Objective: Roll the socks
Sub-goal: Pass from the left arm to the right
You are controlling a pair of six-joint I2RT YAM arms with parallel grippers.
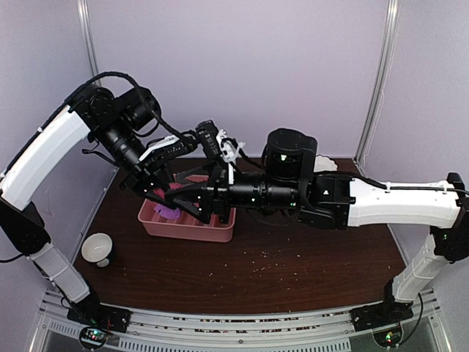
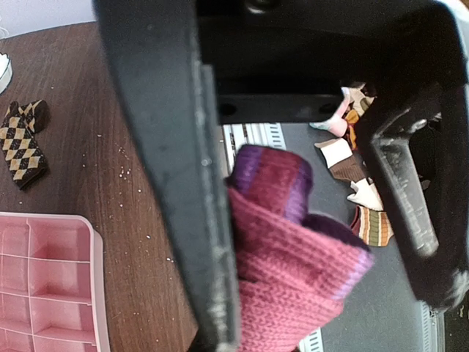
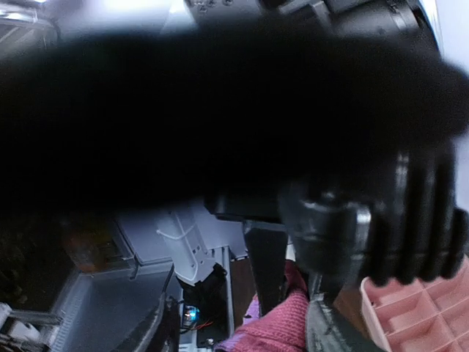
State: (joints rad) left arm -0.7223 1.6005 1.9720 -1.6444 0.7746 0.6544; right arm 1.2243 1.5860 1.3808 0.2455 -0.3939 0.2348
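- L gripper: jaws wide apart. The magenta sock w/ purple toe sits btwn them, pressed against one finger. A strip of bkgd shows btwn the sock and the other finger, so it is not clamped.
- R gripper: fingers apart, not closed on the magenta sock, which is bunched btwn them. Most of the R wrist view is blocked by a dark blur.
- Both grippers meet above the pink tray, with the magenta sock in the air.
- Checkered sock: flat on the table, apart from the tray and untouched.
- White bowl sits near the table's left edge.
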